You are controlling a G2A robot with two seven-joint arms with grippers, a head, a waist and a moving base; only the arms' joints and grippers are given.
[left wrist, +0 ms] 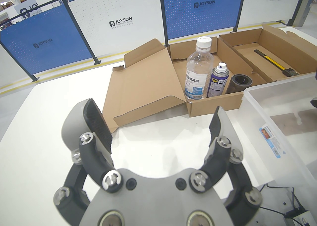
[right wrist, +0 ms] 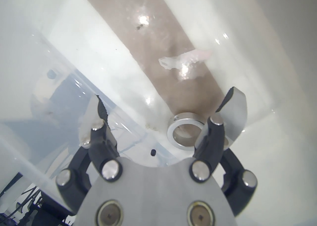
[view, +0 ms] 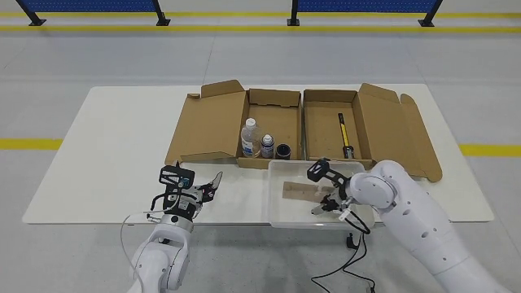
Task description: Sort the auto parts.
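A metal ring (right wrist: 185, 131) is seen between the spread fingers (right wrist: 236, 103) of the right gripper (right wrist: 166, 99), inside the bin (view: 281, 212). The left gripper (left wrist: 153, 108), likewise spread, is farther off, at the bin's 9 o'clock.

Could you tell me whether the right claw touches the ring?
Cannot tell: the right wrist view shows the open claw overlapping the ring at one edge, hiding any gap.
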